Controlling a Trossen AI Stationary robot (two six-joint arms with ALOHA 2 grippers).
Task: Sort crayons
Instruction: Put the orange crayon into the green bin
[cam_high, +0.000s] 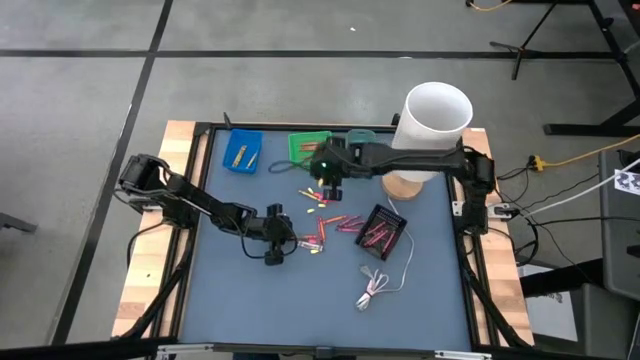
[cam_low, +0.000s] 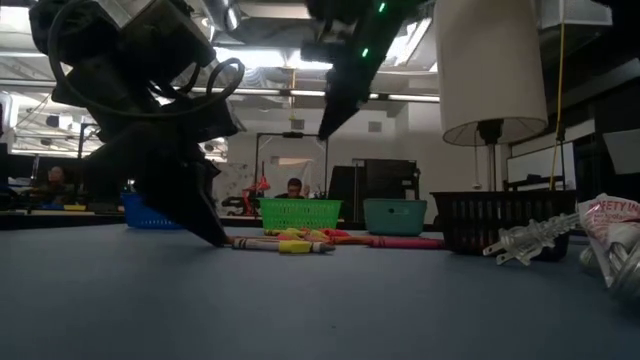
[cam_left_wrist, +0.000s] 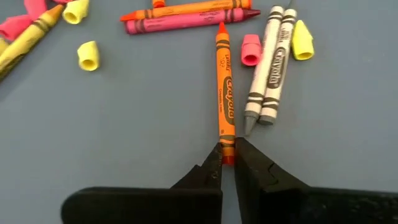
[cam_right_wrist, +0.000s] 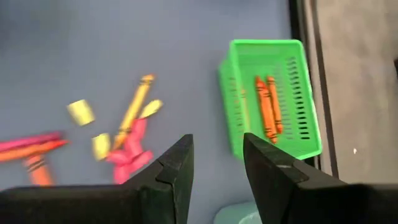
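A tall white cylindrical lampshade stands at the table's far right; a coiled white cable with plug lies nearer, right of centre.

Paper-wrapped orange crayon, matt tabletop

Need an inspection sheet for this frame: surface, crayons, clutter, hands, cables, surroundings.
Surface: blue-grey mat in a black frame on a wood table.
Job's things: loose crayons mid-mat; two orange ones in the green basket; some in the blue basket and black basket.
Clutter: small pink and yellow caps among the crayons; white lamp at the back.
Hands: left hand shut on an orange crayon end, down on the mat; right hand open, raised near the green basket.
Cables: coiled white cable with plug, front right.
Surroundings: a person seated far behind the table in the low view.
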